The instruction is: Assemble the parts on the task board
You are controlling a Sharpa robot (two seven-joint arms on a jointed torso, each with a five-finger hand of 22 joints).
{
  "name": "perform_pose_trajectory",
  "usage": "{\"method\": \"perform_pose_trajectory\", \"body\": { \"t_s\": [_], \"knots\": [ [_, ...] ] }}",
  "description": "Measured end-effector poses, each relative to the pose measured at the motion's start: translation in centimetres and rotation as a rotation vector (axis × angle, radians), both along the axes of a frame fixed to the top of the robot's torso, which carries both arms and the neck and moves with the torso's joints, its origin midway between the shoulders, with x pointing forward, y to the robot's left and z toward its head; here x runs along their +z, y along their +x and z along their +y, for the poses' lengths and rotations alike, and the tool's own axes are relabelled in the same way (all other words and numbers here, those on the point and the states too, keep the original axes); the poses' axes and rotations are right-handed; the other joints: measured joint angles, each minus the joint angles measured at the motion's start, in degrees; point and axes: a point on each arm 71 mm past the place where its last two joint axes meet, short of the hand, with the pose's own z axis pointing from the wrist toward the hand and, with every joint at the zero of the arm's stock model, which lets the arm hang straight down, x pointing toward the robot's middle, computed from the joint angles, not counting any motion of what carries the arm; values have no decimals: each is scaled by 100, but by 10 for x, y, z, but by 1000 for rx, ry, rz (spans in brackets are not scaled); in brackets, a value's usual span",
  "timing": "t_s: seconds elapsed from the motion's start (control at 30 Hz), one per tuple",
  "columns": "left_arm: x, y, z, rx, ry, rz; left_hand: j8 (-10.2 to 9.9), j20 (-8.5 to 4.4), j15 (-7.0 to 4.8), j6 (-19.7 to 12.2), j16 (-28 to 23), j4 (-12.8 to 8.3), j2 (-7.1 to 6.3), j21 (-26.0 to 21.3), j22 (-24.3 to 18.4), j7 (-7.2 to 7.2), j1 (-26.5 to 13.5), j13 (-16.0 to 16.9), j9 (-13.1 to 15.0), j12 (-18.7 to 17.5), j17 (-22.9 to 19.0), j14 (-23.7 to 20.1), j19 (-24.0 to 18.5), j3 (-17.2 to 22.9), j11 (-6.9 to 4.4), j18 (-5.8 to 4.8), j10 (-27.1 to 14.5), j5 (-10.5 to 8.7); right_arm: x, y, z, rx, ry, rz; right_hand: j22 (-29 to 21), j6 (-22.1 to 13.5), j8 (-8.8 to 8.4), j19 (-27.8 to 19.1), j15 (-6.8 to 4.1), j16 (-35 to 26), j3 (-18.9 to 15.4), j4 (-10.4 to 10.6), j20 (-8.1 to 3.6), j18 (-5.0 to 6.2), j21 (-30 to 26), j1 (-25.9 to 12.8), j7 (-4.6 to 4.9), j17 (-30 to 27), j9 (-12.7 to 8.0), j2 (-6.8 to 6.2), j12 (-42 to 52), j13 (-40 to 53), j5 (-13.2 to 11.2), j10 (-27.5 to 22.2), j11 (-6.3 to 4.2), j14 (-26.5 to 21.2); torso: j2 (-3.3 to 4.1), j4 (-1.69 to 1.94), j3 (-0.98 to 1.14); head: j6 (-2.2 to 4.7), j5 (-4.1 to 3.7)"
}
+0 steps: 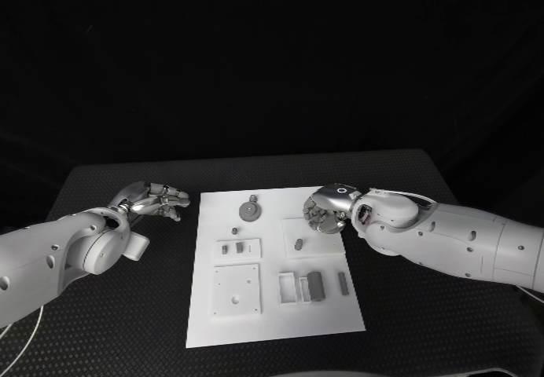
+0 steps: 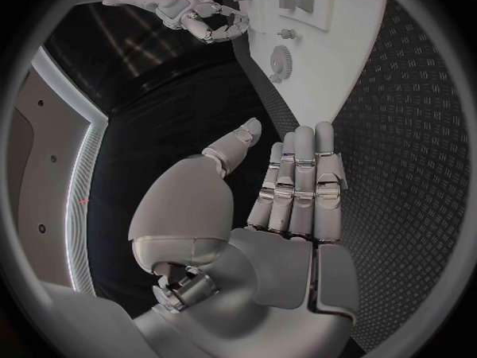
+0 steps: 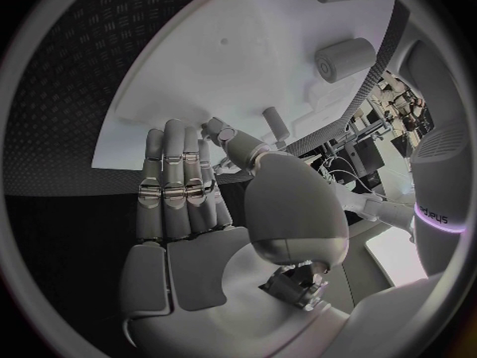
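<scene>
We see the white board lying mid-table with small grey parts on it (a round one near its far edge). Our left hand hovers beside it, fingers straight, holding nothing; our right hand hangs over the board's far right corner, equally empty.

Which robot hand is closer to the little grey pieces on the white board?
Probably the right. The silver right hand hangs over the far right part of the white task board, beside the small grey upright peg. The silver left hand is off the board, over the black table.
</scene>
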Motion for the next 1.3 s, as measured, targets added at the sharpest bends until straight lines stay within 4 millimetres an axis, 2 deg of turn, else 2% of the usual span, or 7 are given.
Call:
{"method": "perform_pose_trajectory", "body": {
  "t_s": [0.23, 0.33, 0.43, 0.6, 0.77, 1.3],
  "knots": [
    [0, 0, 0, -1, 0, 2, 0, 0, 0, 0, -22, 0, 0, 0, -6, 0, 0, 5, 0, 0, 0, 0, 0, 0, 0, 0, 0, 0, 0, 0, 1, 0, 3, 1, 28, 3, 0, 0, 0, 0, 0, 0, 0, 0, 0, 27, -3, 20, -3, 27, -47, 0, 0, -10, 10, 0, 0, 2, 1, -5, -2],
    [0, 0, 0, -2, 0, 3, 0, 0, 0, 0, -22, -16, 0, 0, -5, 0, 0, 5, 0, 0, 0, 0, 0, -16, 0, 0, 0, 0, 0, 0, 1, 0, 4, 2, 41, 60, 0, 0, -4, 0, 0, 0, 0, 0, 0, 46, -59, 31, -2, 46, -49, -2, 0, 47, 25, 5, 0, 1, 1, -8, -2],
    [0, 0, 0, -2, 0, 3, 0, 0, 0, 0, -22, -16, 0, 0, -11, 0, 0, 4, 0, 0, 0, 0, 0, -16, 0, 0, 0, 0, 0, 0, 1, 0, 4, 1, 62, 131, 34, 37, -20, 1, 0, 0, 27, 0, 0, 84, -86, 42, 8, 84, -72, -197, 0, 163, -30, 51, 0, 1, 1, -14, -5],
    [0, 0, 0, -2, 0, 5, 0, 0, 0, 0, -22, -16, 0, 0, -11, 0, 0, 4, 0, 0, 0, 0, 0, -16, 0, 0, -1, 0, 0, 1, 3, 3, 1, 2, 100, 267, 104, 117, -67, 32, 0, 0, -13, 0, 0, 135, -157, 74, 29, 158, -105, -180, 0, 335, -104, 127, 0, 0, 1, -24, -9],
    [0, 0, 0, -3, 0, 5, 0, 0, 0, 0, -22, -16, 0, 0, -16, -1, 0, 4, 0, 0, 0, 0, 0, -16, -1, 0, -1, 0, -1, 2, 7, 10, -10, -4, 126, 344, 118, 184, -94, 73, -1, -1, -38, 0, 0, 134, -176, 107, 44, 202, -82, -146, 0, 437, -127, 199, 0, 0, 3, -32, -10],
    [0, 0, 0, -3, 0, 7, 0, 0, 0, 0, -22, -16, 0, 0, -22, -1, 0, 8, 0, 0, 0, 1, 0, -16, -1, -1, -1, 0, -1, 1, 11, 28, -50, -35, 216, 525, 178, 423, -184, 238, -9, -9, -154, 0, 47, 165, -255, 232, 57, 230, -133, -128, -2, 700, -228, 372, -2, -2, 7, -49, -6]
  ]
}}
